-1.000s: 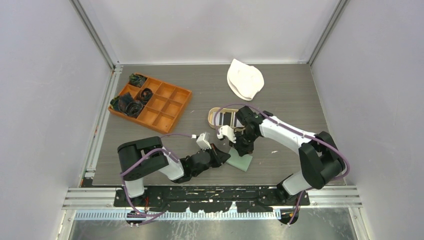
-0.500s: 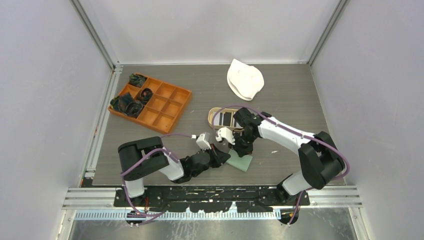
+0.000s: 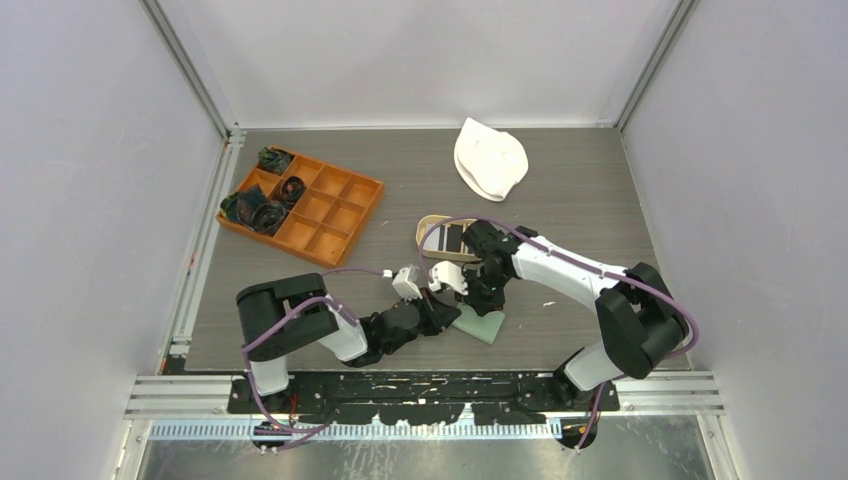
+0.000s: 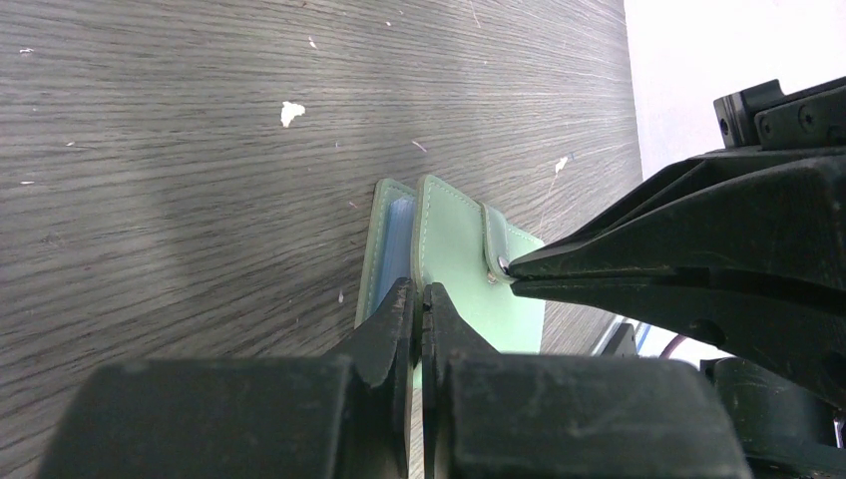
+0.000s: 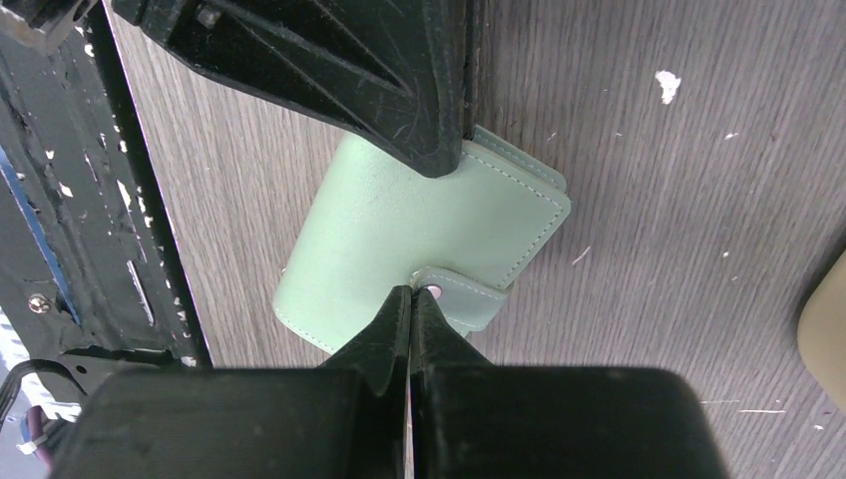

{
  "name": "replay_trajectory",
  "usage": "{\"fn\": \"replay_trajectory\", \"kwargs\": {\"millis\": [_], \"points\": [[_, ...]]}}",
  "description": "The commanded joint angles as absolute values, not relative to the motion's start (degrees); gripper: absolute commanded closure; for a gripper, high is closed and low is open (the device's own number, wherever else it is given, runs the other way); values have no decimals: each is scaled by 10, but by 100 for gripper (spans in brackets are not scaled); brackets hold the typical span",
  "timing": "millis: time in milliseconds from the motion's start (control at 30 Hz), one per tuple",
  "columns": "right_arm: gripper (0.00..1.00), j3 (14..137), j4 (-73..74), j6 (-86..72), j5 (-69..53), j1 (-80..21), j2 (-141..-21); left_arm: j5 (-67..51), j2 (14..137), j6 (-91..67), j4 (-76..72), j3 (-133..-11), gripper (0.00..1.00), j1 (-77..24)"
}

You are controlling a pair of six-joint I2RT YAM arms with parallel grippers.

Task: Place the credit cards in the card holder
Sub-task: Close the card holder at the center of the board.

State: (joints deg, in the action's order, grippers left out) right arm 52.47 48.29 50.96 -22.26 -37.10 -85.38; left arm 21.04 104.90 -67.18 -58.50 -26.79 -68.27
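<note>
The sage-green card holder lies near the table's front edge, folded, with its pale blue inner pocket showing at one side. My left gripper is shut on the edge of the card holder, low over the table. From the other side my right gripper is shut, its tips touching the end of the snap tab on the card holder. Whether it pinches the tab I cannot tell. Black and white credit cards lie in the tan oval tray behind the right arm.
An orange compartment box with dark cord bundles stands at the back left. A white crumpled object lies at the back. The tray's tan rim shows at the right edge of the right wrist view.
My right arm has shifted a little left and nearer, its tips staying at the card holder's tab. The left arm and the card holder have stayed put.
</note>
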Motion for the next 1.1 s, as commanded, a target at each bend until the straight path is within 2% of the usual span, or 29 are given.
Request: {"fn": "replay_trajectory", "kwargs": {"millis": [0, 667, 1067], "points": [[99, 519, 513, 524, -236, -385, -859, 226, 1059, -665, -610, -262, 100, -684], [99, 510, 504, 520, -206, -423, -890, 223, 1068, -667, -635, -257, 100, -683], [99, 530, 477, 461, -180, -418, -909, 219, 1080, -666, -664, -250, 100, -683]]}}
